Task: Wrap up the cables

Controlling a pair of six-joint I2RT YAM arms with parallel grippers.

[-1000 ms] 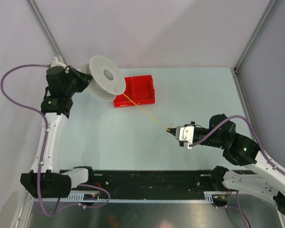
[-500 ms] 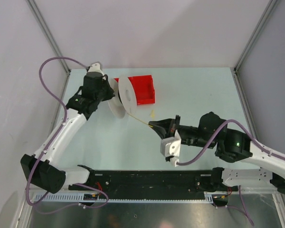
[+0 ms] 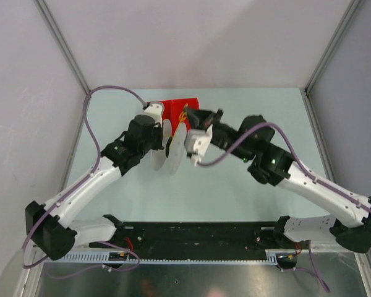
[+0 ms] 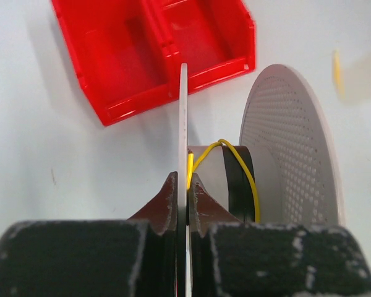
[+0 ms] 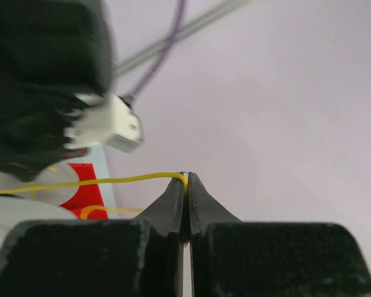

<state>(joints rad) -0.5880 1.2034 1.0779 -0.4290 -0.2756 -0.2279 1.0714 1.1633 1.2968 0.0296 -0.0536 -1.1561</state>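
The thin, kinked yellow wire (image 4: 221, 142) is seen at the middle of the left wrist view. It is looped loosely over the black hub (image 4: 235, 185) of the white plastic spool (image 4: 290, 136), between the two flanges. From the spool a free stretch is led to the right gripper (image 5: 187, 180), whose fingers are pressed together on it at the centre of the right wrist view. The left gripper (image 4: 183, 189) is clamped on the edge of the spool's thin plain flange at the lower centre of its view, so the spool is held on edge. Whether the spool rests on the pale table (image 4: 37, 154) cannot be told. A red plastic two-compartment bin (image 4: 130, 68) lies in the upper left of that view, beyond the spool.

The winding is judged to be at an early stage: about one slack turn is laid on the hub, and most of the hub is bare. The stretch between spool and right gripper is yet to be wound. How much wire trails beyond that gripper cannot be told.
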